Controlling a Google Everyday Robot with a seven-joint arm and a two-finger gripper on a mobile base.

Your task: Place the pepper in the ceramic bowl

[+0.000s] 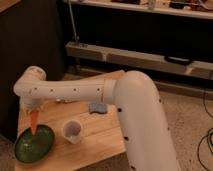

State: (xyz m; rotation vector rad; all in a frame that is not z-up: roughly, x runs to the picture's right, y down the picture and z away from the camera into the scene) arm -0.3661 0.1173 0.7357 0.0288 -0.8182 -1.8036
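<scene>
Hanging over the ceramic bowl (35, 145), fingers (33, 107) release the pepper (34, 122).

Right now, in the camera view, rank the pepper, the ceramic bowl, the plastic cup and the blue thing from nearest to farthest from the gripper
The gripper hangs at the table's left side.
1. Pepper: in the gripper, pointing down.
2. Ceramic bowl: directly below.
3. Plastic cup: right of the bowl.
4. Blue thing: farther right, by the arm.

Light: dim, warm; brightest on arm (135, 110) right of jaws.
Gripper (32, 106): shaded, releasing pepper (33, 122).
Glare: sheen on ceramic bowl (30, 150) below jaws.
Shadow: black behind jaws.
</scene>
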